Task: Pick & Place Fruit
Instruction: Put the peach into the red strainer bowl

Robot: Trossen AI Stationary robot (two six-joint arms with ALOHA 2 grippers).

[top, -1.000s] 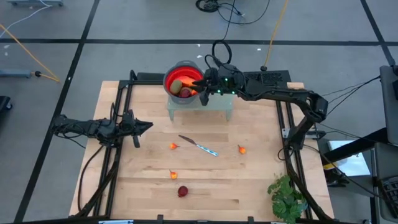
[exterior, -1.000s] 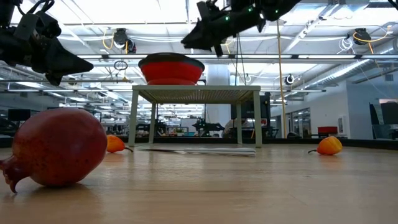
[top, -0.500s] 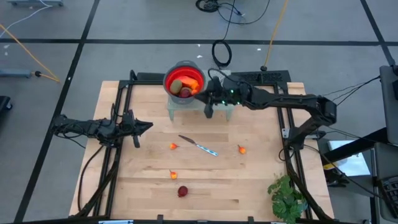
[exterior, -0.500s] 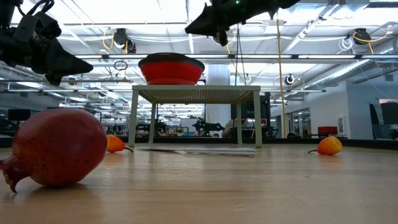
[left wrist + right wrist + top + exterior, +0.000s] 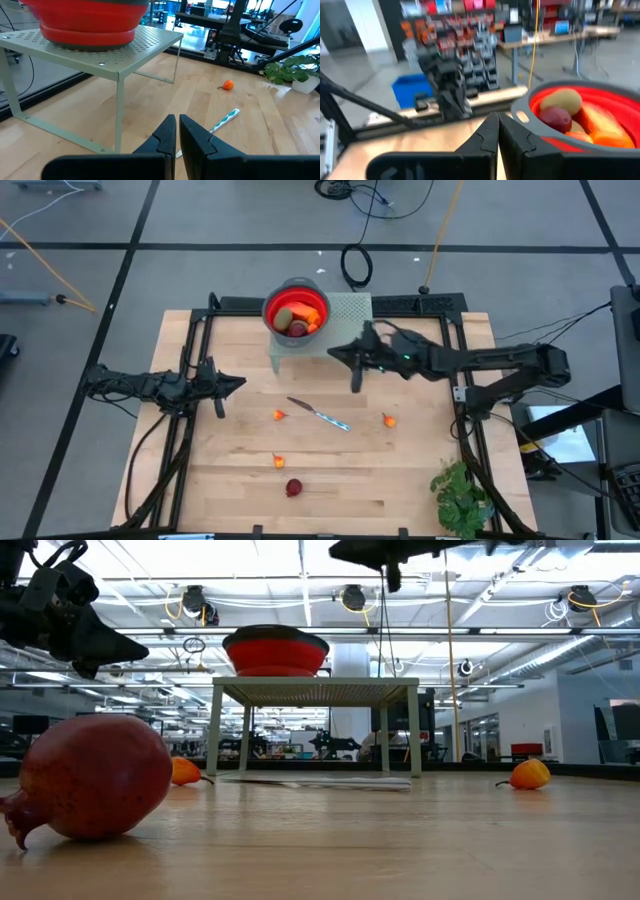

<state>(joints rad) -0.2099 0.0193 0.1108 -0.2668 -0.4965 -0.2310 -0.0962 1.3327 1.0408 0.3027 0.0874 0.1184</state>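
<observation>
The right end effector hangs over the pale wooden bench, just beside the perforated grey metal stand, its fingers pressed together and holding nothing. The left end effector waits at the bench's left edge, fingers likewise together.

On the stand sits the red collapsible bowl with a grey rim, and inside it lie an olive-brown oval fruit, a dark red round fruit and a longer red-orange piece. Loose on the bench are three tiny orange fruits and a dark red round fruit.

The thin silver knife lies between two of the orange pieces, so a careless descent could catch it and drag it along. The orange pieces are very small and could well slip or roll from a closing grip. Carrying one back, the arm could knock the stand or bowl.
</observation>
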